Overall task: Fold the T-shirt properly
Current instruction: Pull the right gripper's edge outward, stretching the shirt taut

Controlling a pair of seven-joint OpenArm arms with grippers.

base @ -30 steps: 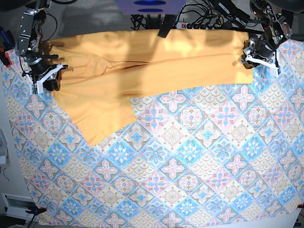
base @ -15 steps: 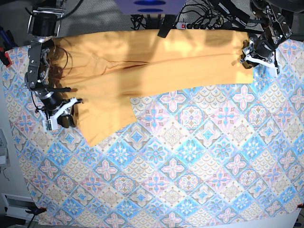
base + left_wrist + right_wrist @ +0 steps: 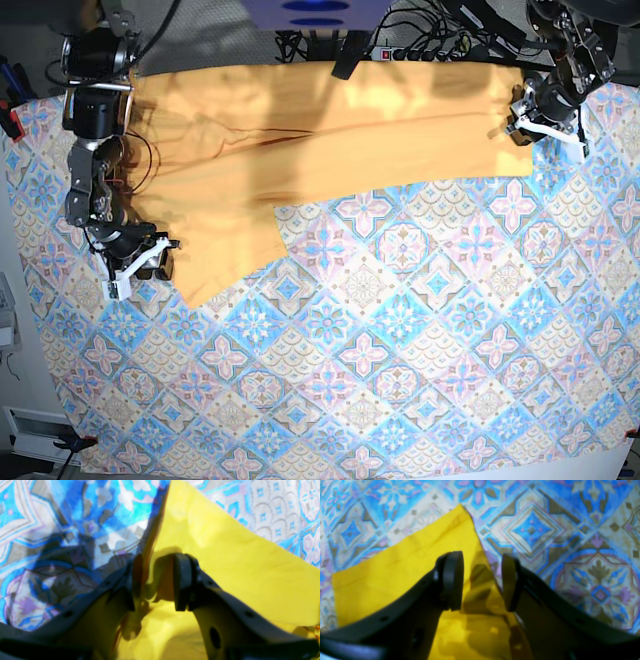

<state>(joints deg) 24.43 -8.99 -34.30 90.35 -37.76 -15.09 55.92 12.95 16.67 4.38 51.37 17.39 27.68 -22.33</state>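
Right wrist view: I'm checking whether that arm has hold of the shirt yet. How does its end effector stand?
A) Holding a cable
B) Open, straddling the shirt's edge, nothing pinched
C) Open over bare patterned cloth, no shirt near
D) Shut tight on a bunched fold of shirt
B: the right end effector shows a clear gap between its fingers, with the T-shirt edge running under that gap, unpinched.

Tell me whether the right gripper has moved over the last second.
Yes. The right gripper has travelled down the left edge of the pale yellow-orange fabric T-shirt, toward its lower sleeve corner on the tile-patterned cloth.
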